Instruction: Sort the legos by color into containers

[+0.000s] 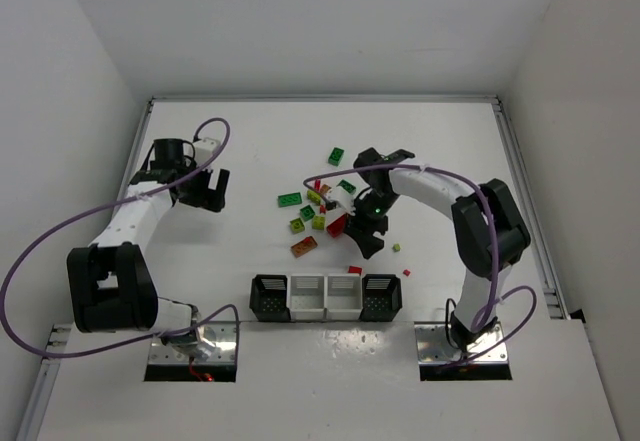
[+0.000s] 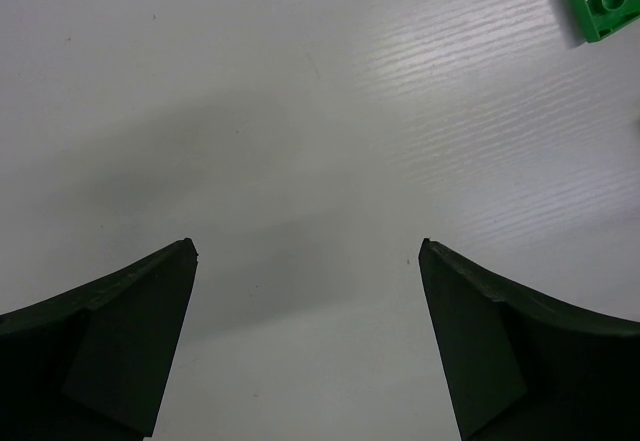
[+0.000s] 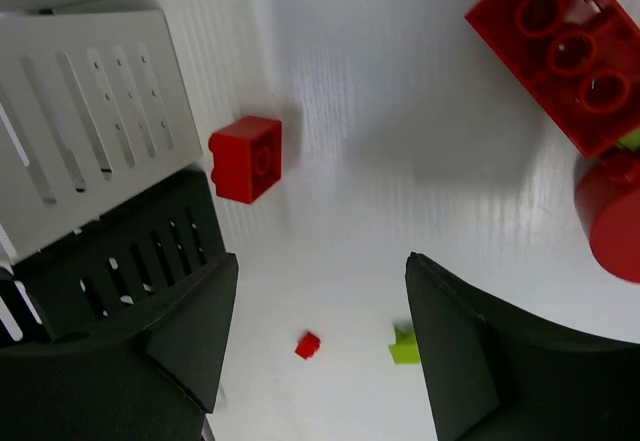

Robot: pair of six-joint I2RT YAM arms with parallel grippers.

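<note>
The legos lie in a loose pile mid-table: dark green, green, orange-brown, a small red one. Four bins stand in a row: black, white, white, black. My right gripper is open and empty at the pile's right edge. Its wrist view shows the gripper over bare table, with a small red brick, long red brick, round red piece, tiny red and tiny yellow-green bits. My left gripper is open and empty, left of the pile.
A green brick shows at the top right of the left wrist view. A white bin and the black bin sit at the left of the right wrist view. Metal base plates lie at the near edge. White walls enclose the table.
</note>
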